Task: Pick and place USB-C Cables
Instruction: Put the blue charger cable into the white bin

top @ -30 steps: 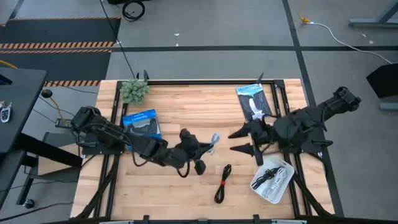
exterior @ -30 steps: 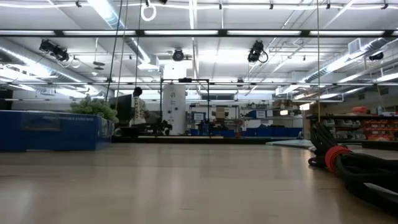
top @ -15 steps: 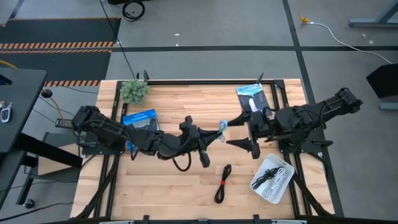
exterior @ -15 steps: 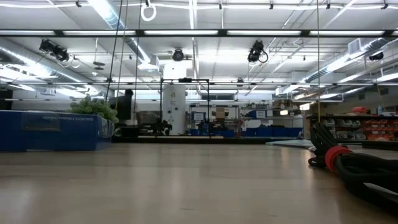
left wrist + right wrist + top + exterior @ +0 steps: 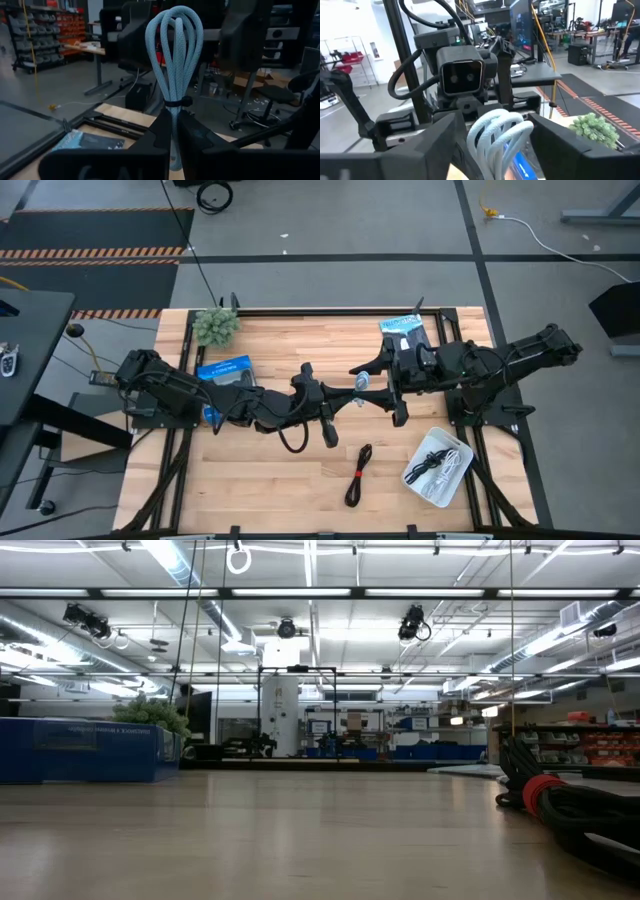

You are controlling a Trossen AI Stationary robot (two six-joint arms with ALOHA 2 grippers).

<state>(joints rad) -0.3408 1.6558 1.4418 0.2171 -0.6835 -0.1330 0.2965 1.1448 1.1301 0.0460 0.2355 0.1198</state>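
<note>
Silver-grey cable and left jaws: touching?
Touching. The left wrist view shows the left gripper closed on the silver-grey cable below its black tie.

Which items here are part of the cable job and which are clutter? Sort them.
Job: silver-grey cable, held up by the left gripper between the right gripper fingers; black cable with red; white tray holding two cables.

Clutter: blue box, dark packet, green plant.
</note>
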